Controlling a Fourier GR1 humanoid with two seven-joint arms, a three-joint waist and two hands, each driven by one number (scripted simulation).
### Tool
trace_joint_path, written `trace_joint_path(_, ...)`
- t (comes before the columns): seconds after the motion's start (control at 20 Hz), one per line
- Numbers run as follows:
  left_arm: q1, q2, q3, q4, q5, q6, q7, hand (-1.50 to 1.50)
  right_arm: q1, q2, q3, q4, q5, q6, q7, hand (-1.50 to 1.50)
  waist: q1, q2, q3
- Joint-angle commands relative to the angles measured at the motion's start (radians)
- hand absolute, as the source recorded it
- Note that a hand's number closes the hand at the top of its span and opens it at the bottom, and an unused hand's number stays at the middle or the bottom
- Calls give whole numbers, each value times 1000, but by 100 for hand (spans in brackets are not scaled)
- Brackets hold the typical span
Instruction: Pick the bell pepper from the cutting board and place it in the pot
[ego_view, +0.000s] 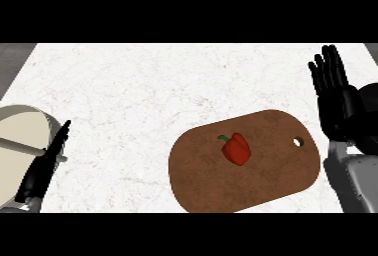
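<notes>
White marble-look counter (148, 90) fills the view, faint veins running through it, with darker grey strips showing at the far corners. Over at nine o'clock, the pot (22, 135) is cut off by the picture's left edge: only part of its pale, cream-coloured inside and thin light rim show, plus a pale bar-like handle crossing it low down. How deep it is cannot be made out.

Left hand (46, 162) comes up from seven o'clock, seen edge-on as a thin black blade, fingers straight and pointing toward twelve, lying just over the pot's rim. Its fingers are released, nothing held. Whether it touches the rim is hard to tell.

Centre-right now: the cutting board (273, 185), brown, matte, rounded like a fat oval, with a small hanging hole near its three o'clock end. Its lower edge runs into the black band. On it, a little toward ten o'clock from the board's middle, lies the bell pepper (237, 149): red, glossy, lumpy, short green stem pointing to ten o'clock. Untouched, well apart from both hands.

Right hand (330, 80) rests at two o'clock, black fingers straight and upright, relaxed, gripping nothing. Its grey forearm drops to five o'clock, just right of the board's right edge.
</notes>
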Motion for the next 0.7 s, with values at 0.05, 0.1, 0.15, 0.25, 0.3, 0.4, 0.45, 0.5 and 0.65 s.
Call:
trace_joint_path(0.05, -18, 16, 35, -21, -13, 31, 65, 0, -20, 47, 146, 8, 95, 32, 10, 150, -13, -19, -12)
trace_joint_path(0.1, -15, -13, 24, -44, -23, 97, 69, 0, -64, 36, 205, 4, 136, 34, 75, 150, -12, -19, -13)
trace_joint_path(0.15, -17, 20, 45, -50, 4, 85, 83, 0, -105, 54, 281, 0, 181, 34, 117, 150, -6, -18, -14)
trace_joint_path(0.25, -1, 34, 60, -100, -4, 160, 99, 0, -123, 63, 390, 21, 230, 93, 147, 150, 3, -16, -14)
trace_joint_path(0.3, 114, -76, 28, -92, -1, 267, 72, 0, -121, -220, 314, 33, 475, 45, 56, 150, -37, -38, -46)
trace_joint_path(0.4, 169, -71, 0, -140, -24, 308, 116, 0, -82, -35, 255, -18, 492, -218, 30, -150, -94, -31, -16)
trace_joint_path(0.45, 137, -51, 6, -158, -1, 270, 163, 0, -52, -1, 294, -11, 545, -270, 32, -150, -80, -26, -13)
trace_joint_path(0.5, 115, -47, 13, -164, 18, 250, 189, 0, -30, 42, 353, -41, 596, -310, 28, -150, -81, -28, -14)
trace_joint_path(0.65, 55, 34, 62, -169, 79, 153, 286, 0, 5, 87, 467, -60, 747, -375, 83, -150, -63, -27, -14)
